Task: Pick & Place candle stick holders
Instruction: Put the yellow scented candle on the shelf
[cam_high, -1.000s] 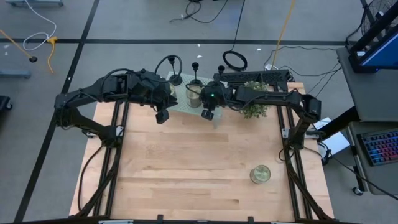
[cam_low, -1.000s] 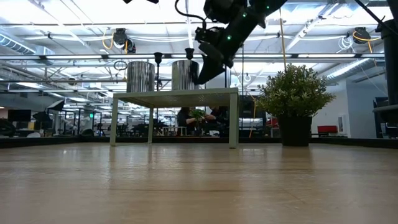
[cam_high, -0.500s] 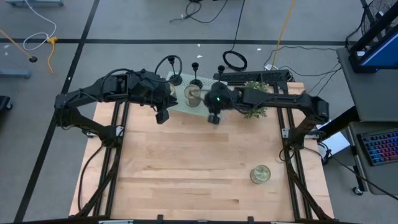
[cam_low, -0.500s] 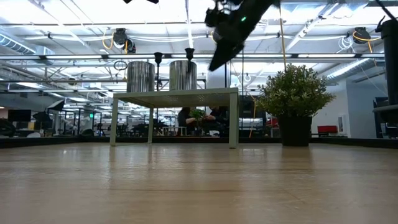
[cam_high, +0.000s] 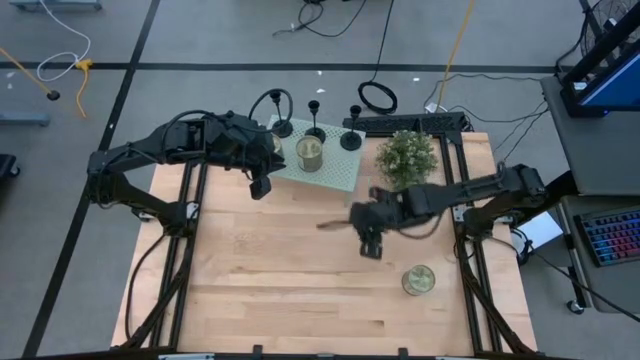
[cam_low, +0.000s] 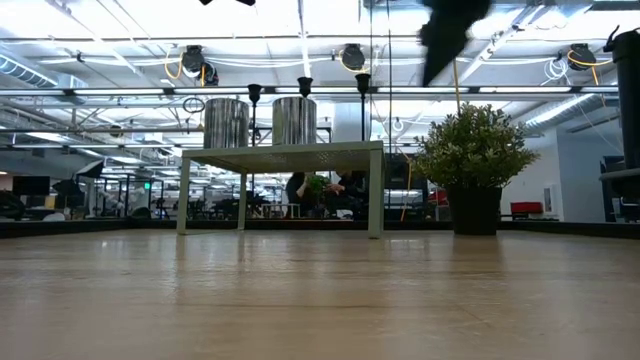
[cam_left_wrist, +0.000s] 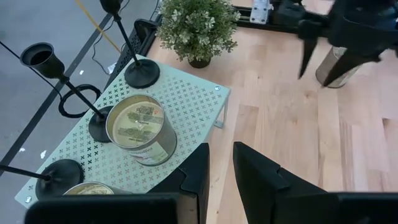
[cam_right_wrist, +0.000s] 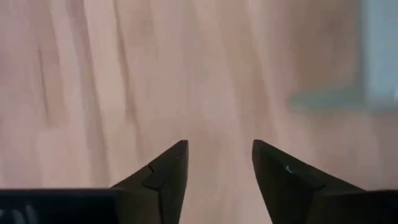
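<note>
Three black candle stick holders stand upright on their round bases along the far edge of a pale green perforated shelf. They also show in the left wrist view and the low view. My right gripper hovers open and empty over the bare wood, right of the table's middle; it also shows in the right wrist view. My left gripper waits by the shelf's near left corner, narrowly open and empty.
A metal can stands on the shelf, with a second one partly under my left arm. A third container stands on the table at the near right. A potted plant stands right of the shelf.
My right gripper has drawn back from the shelf's right end, swinging quickly toward the table's near and right side. The third candle stick holder, which it covered before, now shows standing on the shelf's right end.
</note>
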